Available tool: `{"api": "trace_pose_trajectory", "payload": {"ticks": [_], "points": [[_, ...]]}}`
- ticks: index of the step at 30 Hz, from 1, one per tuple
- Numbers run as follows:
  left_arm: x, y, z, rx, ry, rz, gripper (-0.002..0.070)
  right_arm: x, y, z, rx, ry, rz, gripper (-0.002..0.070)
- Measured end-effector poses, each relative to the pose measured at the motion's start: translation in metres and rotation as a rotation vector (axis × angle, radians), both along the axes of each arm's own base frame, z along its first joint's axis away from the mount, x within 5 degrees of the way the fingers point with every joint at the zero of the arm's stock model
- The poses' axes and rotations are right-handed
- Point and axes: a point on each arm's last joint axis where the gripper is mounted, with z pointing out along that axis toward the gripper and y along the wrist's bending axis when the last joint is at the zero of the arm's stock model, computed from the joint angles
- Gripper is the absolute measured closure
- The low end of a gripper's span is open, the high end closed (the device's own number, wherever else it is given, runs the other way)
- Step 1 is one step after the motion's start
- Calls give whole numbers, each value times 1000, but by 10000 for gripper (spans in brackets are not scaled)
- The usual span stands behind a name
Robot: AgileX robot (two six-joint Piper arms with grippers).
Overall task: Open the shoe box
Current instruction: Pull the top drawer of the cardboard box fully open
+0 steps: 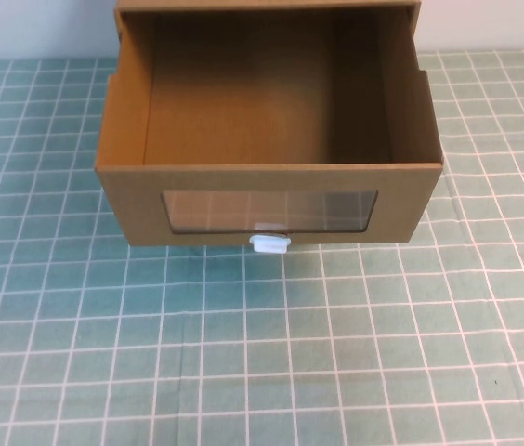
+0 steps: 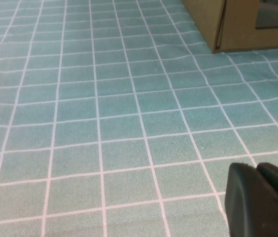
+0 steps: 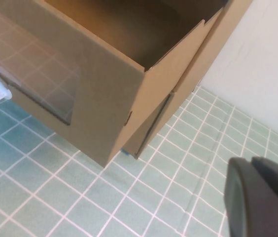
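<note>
Box (image 1: 409, 32) at table (image 1: 355, 362) far edge, centre; drawer (image 1: 137, 209) slid out toward near edge, empty inside. Looks open already. Left gripper (image 2: 261, 195) clenched on nothing, low over table left of box, well apart. Right gripper (image 3: 260, 197) clenched too, empty, raised off box's right side. Best now: back off without clipping drawer corners. If more travel wanted: hook white handle (image 1: 270, 244), pull straight toward near edge, no lifting.

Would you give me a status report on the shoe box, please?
Left tool shut, over the mat, left of the shoe box. Right tool shut, empty, off its right side. Drawer pulled out, open. Nothing in the way.
</note>
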Motion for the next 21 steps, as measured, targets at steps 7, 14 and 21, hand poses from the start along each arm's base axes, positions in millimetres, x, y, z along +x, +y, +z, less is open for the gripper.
{"api": "trace_pose_trajectory", "payload": {"ticks": [7,14,21], "points": [[0,0,0,0,0,0,680,0,0,0,2,0,1,689],[0,0,0,0,0,0,680,0,-2,0,3,-2,-11,689],[0,0,0,0,0,0,680,-8,-28,10,38,-70,-151,689]]}}
